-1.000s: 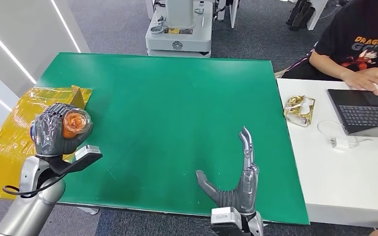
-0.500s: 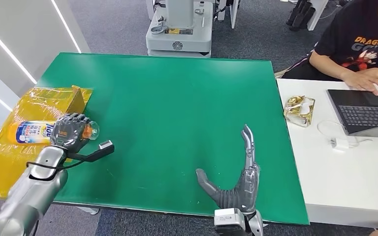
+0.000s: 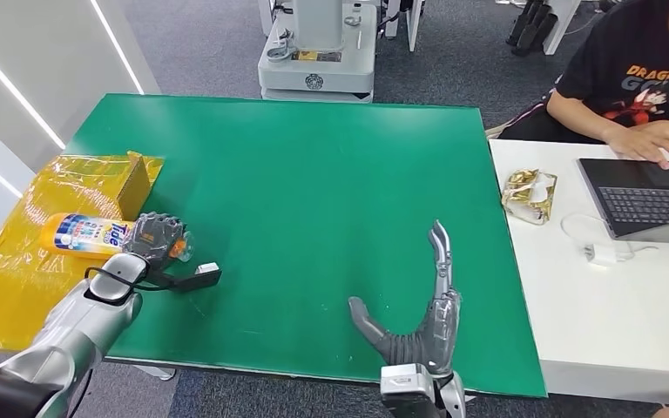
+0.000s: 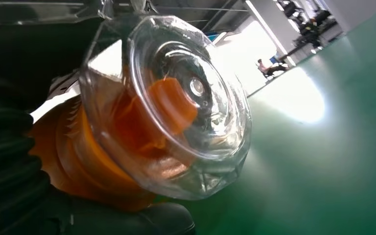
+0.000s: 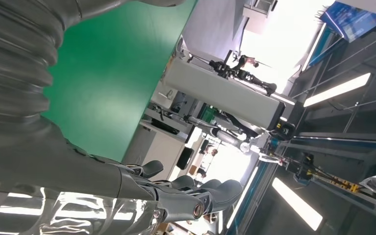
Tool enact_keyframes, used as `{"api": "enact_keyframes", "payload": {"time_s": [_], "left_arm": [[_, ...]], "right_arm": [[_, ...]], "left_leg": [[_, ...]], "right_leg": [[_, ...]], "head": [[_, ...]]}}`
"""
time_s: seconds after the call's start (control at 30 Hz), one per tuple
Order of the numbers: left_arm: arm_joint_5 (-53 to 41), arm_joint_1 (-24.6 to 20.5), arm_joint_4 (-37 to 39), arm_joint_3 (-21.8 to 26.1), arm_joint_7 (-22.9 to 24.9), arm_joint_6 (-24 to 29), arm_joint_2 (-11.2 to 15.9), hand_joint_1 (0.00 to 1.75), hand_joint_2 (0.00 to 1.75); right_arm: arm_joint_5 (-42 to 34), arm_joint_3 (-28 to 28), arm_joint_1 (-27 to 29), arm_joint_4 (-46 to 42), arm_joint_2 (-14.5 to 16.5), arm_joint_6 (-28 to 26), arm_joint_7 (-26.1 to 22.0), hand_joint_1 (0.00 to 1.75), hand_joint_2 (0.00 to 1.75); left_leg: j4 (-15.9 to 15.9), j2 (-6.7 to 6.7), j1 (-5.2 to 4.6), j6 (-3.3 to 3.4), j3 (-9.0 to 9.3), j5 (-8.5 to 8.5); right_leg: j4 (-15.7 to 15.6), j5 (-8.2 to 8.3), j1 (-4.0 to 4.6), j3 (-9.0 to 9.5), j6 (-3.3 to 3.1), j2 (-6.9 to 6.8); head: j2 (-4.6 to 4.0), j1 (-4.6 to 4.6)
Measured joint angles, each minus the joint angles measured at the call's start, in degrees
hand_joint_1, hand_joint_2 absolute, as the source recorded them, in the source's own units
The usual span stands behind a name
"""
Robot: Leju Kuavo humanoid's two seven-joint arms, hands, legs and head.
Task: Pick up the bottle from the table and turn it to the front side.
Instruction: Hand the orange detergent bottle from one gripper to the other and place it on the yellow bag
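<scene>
Your left hand [image 3: 155, 237] grips the glossy orange bottle [image 3: 87, 235], clear-capped, labelled "Tide", at the green table's [image 3: 314, 174] left edge; your right hand [image 3: 418, 326] is spread.

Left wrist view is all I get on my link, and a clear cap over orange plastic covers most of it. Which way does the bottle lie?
Observer: In the head view the bottle lies on its side at the green table's left edge, its cap end toward the table's middle and its body over yellow wrapping.
Operator: Does the label show?
Observer: Yes, a blue and white label faces up.
Operator: Where is the left hand on it?
Observer: The left hand grips the cap end.
Operator: And the right hand?
Observer: The right hand is open over the near edge, holding nothing.
</scene>
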Motion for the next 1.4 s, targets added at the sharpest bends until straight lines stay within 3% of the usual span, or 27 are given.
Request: {"api": "enact_keyframes", "payload": {"time_s": [0.2, 0.23, 0.33, 0.37, 1.17, 1.4], "left_arm": [[-1.5, -4.0, 3.7, -2.7, -2.1, -2.9, -0.2, 1.75, 1.75], [-1.5, -4.3, 4.1, -2.9, -2.1, -3.0, -0.2, 1.44, 1.75], [-1.5, -5.1, 5.2, -3.5, -1.8, -3.0, -0.2, 0.14, 1.75], [-1.5, -5.2, 5.5, -3.7, -1.5, -3.0, -0.3, 0.0, 1.75], [0.7, -5.8, 7.1, -3.9, -0.9, -2.1, 0.3, 0.0, 1.75], [1.4, -3.7, 7.1, -3.8, 1.2, 5.6, 1.0, 0.0, 1.75]], "right_arm": [[1.3, -0.6, 0.5, -0.4, 0.2, -0.1, 0.6, 0.0, 1.75], [1.7, -0.7, 0.6, -0.5, 0.3, -0.1, 0.9, 0.0, 1.75], [3.0, -1.0, 0.8, -0.9, 0.4, 0.3, 1.3, 0.0, 1.75], [3.4, -1.0, 0.8, -1.1, 0.4, 0.5, 1.4, 0.0, 1.75], [5.2, -2.4, 2.0, -2.3, 0.8, 1.1, 2.3, 0.0, 1.75], [3.4, -2.7, 2.4, -2.9, 0.9, 2.9, 2.0, 0.0, 1.75]], "left_leg": [[0.0, 0.01, 0.01, -0.05, 0.02, 0.06], [0.0, 0.02, 0.01, -0.05, 0.02, 0.06], [0.0, 0.04, 0.02, -0.06, 0.02, 0.06], [0.0, 0.04, 0.02, -0.06, 0.01, 0.06], [-0.1, 0.08, 0.01, -0.06, 0.03, 0.06], [-0.1, 0.11, 0.01, -0.06, 0.03, 0.06]], "right_leg": [[0.0, 0.05, 0.01, 0.0, -0.05, 0.01], [0.0, 0.06, 0.01, 0.0, -0.07, 0.02], [0.0, 0.07, 0.01, -0.03, -0.08, 0.06], [0.0, 0.07, 0.01, -0.03, -0.08, 0.07], [0.1, 0.06, 0.01, -0.02, -0.09, 0.09], [0.1, 0.06, 0.01, -0.03, -0.09, 0.12]], "head": [[0.0, 0.0], [0.0, 0.0], [0.0, 0.0], [0.0, 0.0], [0.0, -0.01], [0.0, 0.0]]}}
